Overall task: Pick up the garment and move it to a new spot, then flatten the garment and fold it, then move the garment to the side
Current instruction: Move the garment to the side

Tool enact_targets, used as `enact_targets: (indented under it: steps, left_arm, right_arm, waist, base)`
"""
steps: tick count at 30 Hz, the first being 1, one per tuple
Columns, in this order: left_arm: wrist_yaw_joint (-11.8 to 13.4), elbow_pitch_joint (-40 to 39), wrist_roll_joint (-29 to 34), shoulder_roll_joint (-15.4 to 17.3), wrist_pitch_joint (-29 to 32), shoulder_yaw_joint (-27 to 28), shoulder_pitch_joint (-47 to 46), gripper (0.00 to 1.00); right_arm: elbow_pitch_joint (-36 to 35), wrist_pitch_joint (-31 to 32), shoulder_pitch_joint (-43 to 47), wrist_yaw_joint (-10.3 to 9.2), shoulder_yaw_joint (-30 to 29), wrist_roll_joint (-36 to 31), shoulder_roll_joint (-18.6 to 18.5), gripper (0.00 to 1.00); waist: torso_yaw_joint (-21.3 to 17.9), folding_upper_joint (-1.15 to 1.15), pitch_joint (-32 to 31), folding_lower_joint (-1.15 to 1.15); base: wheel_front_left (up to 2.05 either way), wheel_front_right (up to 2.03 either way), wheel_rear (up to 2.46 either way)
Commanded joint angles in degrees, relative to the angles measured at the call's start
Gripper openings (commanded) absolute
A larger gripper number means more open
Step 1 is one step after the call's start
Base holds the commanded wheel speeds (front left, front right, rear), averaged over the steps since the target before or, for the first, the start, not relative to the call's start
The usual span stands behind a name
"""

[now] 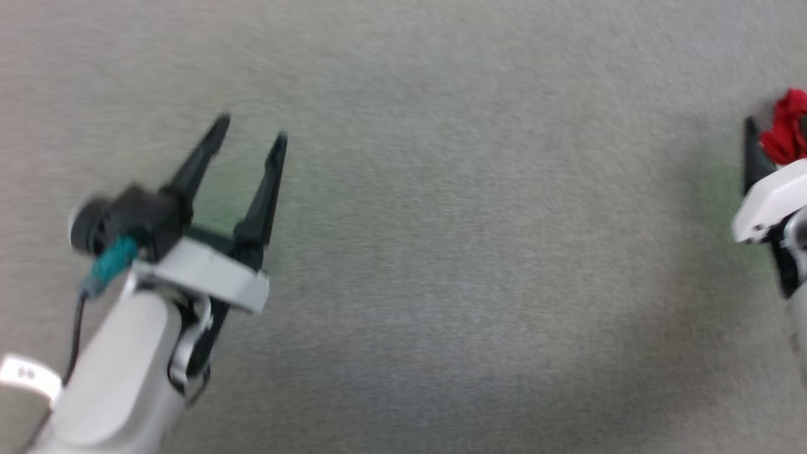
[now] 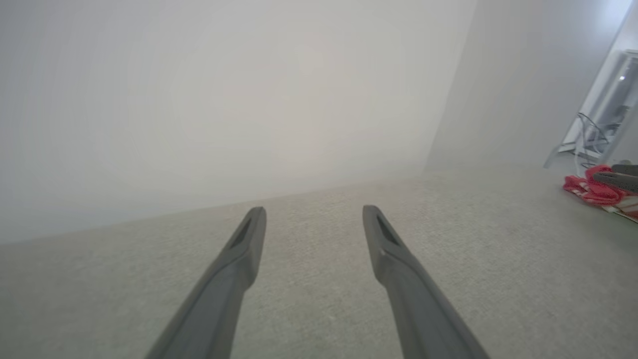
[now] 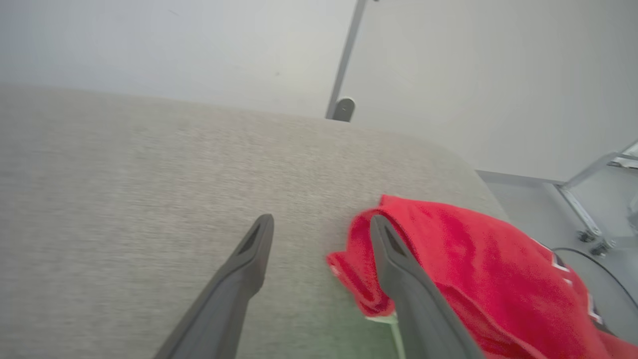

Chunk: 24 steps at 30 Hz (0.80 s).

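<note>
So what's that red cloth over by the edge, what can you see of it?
The garment is bright red, soft-looking cloth, rumpled in a loose heap, not spread flat. A white edge shows at its near fold and bits of white-outlined lettering at one side. It lies on the grey fabric surface near its rounded corner, possibly spilling over. One finger of the open right tool crosses in front; contact is unclear.

Nothing can be read for certain: the white tag behind the left pincer bears small dark marks, perhaps two digits, too blurred to tell, and the garment beside the right pincer shows only illegible scraps of white-outlined lettering.
</note>
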Motion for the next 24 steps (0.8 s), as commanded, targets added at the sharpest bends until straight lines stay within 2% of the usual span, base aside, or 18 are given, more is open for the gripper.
enact_targets:
  steps: [1, 7, 12, 18, 24]
  left_arm:
    - [0.11, -0.07, -0.02, -0.65, -0.15, 0.98, 2.16, 1.00]
    - [-1.36, 1.55, 1.46, -4.95, -0.17, 7.98, 10.41, 1.00]
    - [-2.70, 2.79, 3.56, -7.83, -0.18, 12.28, 14.76, 1.00]
    - [-4.37, 2.90, 6.08, -9.94, -0.18, 16.08, 19.51, 1.00]
    - [-5.23, 1.15, 7.86, -12.04, -0.18, 19.57, 24.94, 1.00]
  right_arm:
    - [-1.18, -0.22, 1.68, -0.07, 1.73, 1.84, 0.71, 1.00]
    - [-11.40, -0.23, 9.98, -0.07, 14.18, 13.71, 0.65, 1.00]
    - [-21.18, 0.11, 17.33, -0.07, 21.00, 23.61, -1.88, 1.00]
    - [-30.87, 0.10, 26.39, -0.07, 22.39, 29.62, -4.92, 1.00]
    - [-39.04, 0.66, 35.39, -0.07, 18.93, 29.14, -6.50, 1.00]
  waist:
    - [5.48, 0.00, -5.45, 0.00]
    - [9.89, 0.00, -9.87, 0.00]
    - [12.64, 0.00, -13.03, 0.00]
    - [14.10, 0.00, -16.40, 0.00]
    - [13.13, 0.00, -18.59, 0.00]
  base:
    - [0.00, 0.00, 0.00]
    - [0.00, 0.00, 0.00]
    - [0.00, 0.00, 0.00]
    - [0.00, 0.00, 0.00]
    - [0.00, 0.00, 0.00]
